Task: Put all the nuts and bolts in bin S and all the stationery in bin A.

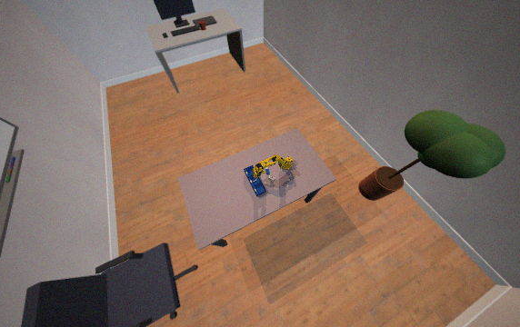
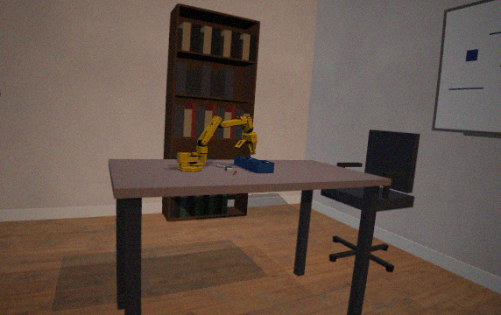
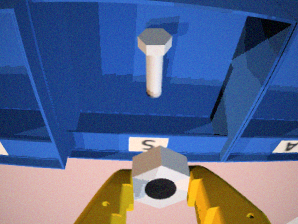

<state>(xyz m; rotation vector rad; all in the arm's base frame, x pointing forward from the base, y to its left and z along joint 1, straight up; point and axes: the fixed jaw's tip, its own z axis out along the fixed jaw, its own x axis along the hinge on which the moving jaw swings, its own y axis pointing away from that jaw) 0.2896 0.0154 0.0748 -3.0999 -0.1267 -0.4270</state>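
My gripper (image 3: 161,190) (image 2: 247,149) is shut on a grey hex nut (image 3: 160,159), its dark hole towards the wrist camera. The nut is just in front of bin S in the wrist view, above the table. Bin S (image 3: 195,146) is the middle blue compartment there, with its label on the near wall. A pale hex-headed bolt (image 3: 154,67) lies inside it. Bin A (image 3: 257,149) is beside it on the right, mostly out of the wrist view. A small blue thing (image 1: 267,172) (image 2: 229,168) and a small red thing (image 2: 235,172) lie on the table; I cannot tell what they are.
The joined blue bins (image 1: 259,190) (image 2: 264,168) stand on the table (image 1: 216,200) (image 2: 154,179) in a row. Another compartment (image 3: 12,85) is left of bin S. A small whitish thing (image 1: 271,178) lies between the bins and the arm's base (image 1: 285,163).
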